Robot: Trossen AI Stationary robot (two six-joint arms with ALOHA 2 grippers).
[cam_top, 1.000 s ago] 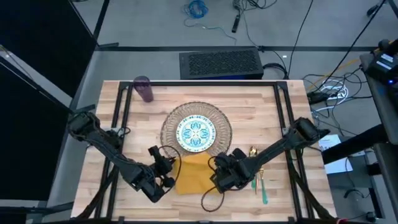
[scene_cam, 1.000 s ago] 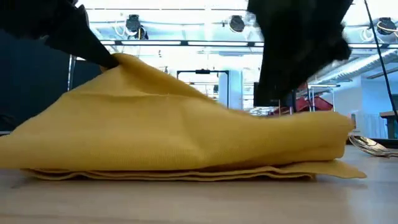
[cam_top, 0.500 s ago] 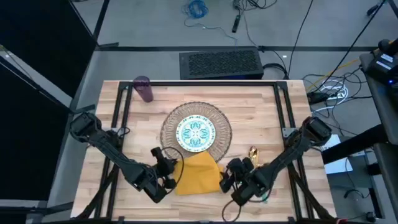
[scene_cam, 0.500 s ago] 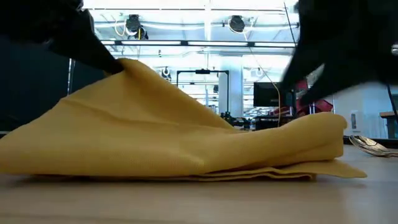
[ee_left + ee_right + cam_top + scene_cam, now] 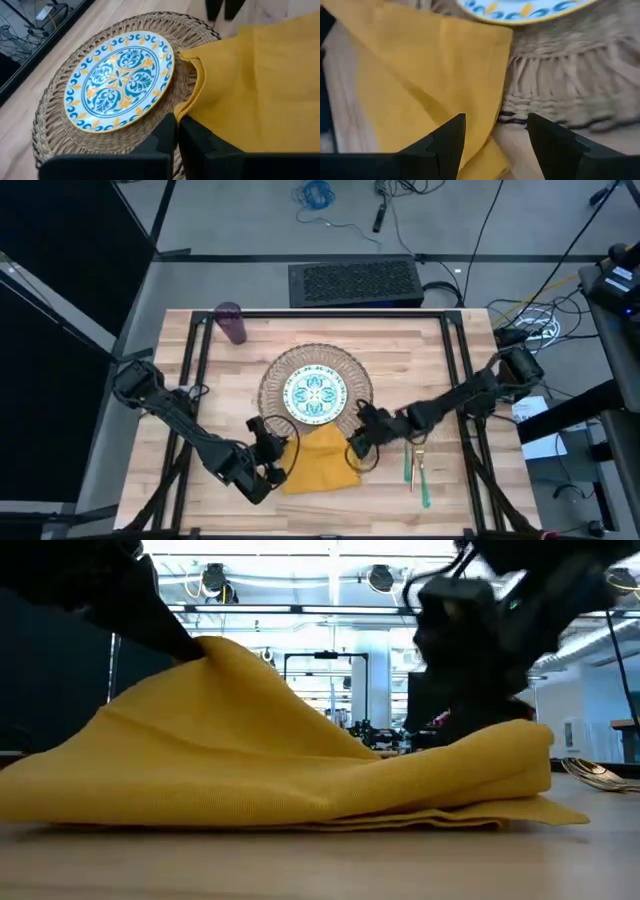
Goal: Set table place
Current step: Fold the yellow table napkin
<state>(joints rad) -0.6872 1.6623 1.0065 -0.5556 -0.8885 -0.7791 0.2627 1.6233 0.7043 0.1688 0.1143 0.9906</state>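
Mustard-yellow folded cloth napkin [image 5: 318, 458] lies on the light plank table [image 5: 450, 370], at about six o'clock from the round woven straw mat [image 5: 352, 415] that carries the small teal-patterned white plate [image 5: 315, 393]; its far edge overlaps the mat's rim. The left gripper [image 5: 276, 460] sits at the napkin's nine o'clock edge, and the left wrist view shows its fingers pressed close together on a lifted fold of the cloth, which the low view shows pulled up into a peak. The right gripper [image 5: 358, 442] hangs at the napkin's far corner, toward two o'clock, jaws spread wide with cloth and mat fringe showing between them and nothing held. So the napkin lies between the two grippers, pinched on one side only. Its long axis seems to run roughly from nine to three o'clock, slightly skewed. The gold fork and spoon with teal handles [image 5: 415, 470] lie just beyond at three o'clock, handles toward six o'clock
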